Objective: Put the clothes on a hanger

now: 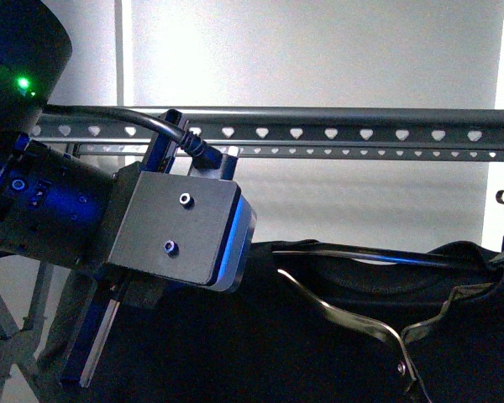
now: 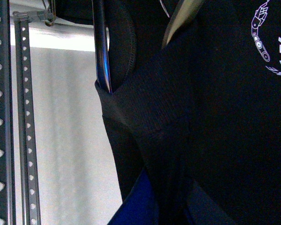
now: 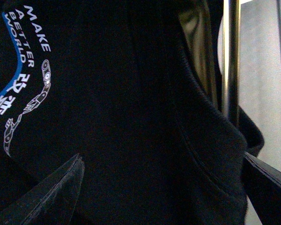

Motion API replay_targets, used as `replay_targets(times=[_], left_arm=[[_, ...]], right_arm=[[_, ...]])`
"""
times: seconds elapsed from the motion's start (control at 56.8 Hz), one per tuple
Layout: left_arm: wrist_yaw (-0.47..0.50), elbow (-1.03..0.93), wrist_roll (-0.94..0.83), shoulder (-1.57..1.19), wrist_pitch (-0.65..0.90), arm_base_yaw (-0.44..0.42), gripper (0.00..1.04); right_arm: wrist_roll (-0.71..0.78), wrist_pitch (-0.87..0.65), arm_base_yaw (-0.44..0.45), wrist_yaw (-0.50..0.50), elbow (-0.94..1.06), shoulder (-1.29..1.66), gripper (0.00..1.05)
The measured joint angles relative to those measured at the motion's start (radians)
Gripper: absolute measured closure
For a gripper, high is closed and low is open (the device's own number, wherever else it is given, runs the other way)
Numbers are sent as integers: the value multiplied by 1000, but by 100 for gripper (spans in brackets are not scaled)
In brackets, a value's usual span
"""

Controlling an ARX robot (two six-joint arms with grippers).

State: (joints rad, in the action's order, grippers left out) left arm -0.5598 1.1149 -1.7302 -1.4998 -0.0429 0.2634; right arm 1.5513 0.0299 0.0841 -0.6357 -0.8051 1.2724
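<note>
- You had your left arm [image 1: 176,227] filling the front view at 9 o'clock, its boxy wrist block raised in front of the rack [image 1: 332,133]
- The rack's long rail, punched with heart-shaped holes, ran from 9 o'clock to 3 o'clock across the upper part of that view, with a thinner rail of smaller holes just beside it
- The black T-shirt [image 1: 319,353] sat at 4 to 5 o'clock, below the rail and apart from it
- Its neck opening was spread over a broad gold-coloured metal coat hanger [image 1: 353,321]
- In your left wrist view the ribbed neck edge was close up, with a shiny bar of the coat hanger slipping inside it
- In your right wrist view the white "MAKE A BETTER WORLD" print [image 3: 35,28] and the blue stripe [image 3: 11,79] showed on the chest, with the coat hanger's bar beside the neck edge
- You could not tell how wide the left gripper stood, because dark cloth crowded its camera
- You could not tell for the right gripper either, for the same reason
</note>
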Motion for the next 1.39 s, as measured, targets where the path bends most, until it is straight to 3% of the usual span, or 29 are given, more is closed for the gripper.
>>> replay_targets(times=[0.423,0.775,0.986,1.162,1.391], left_arm=[[1,0,0,0,0,0,101],[2,0,0,0,0,-1,101],[0,3,8,0,3,-2,101],[-4,15,4,0,10,-2,78],[-11,19,3,2,11,-1,37]], right_arm=[[-235,-25,-20,50,-186,170,10],[-319,-93,-37,103,-196,238,70],[-312,-94,-41,101,-185,240,90],[-293,-81,-40,80,-178,240,96],[-364,9,18,9,-173,223,96]])
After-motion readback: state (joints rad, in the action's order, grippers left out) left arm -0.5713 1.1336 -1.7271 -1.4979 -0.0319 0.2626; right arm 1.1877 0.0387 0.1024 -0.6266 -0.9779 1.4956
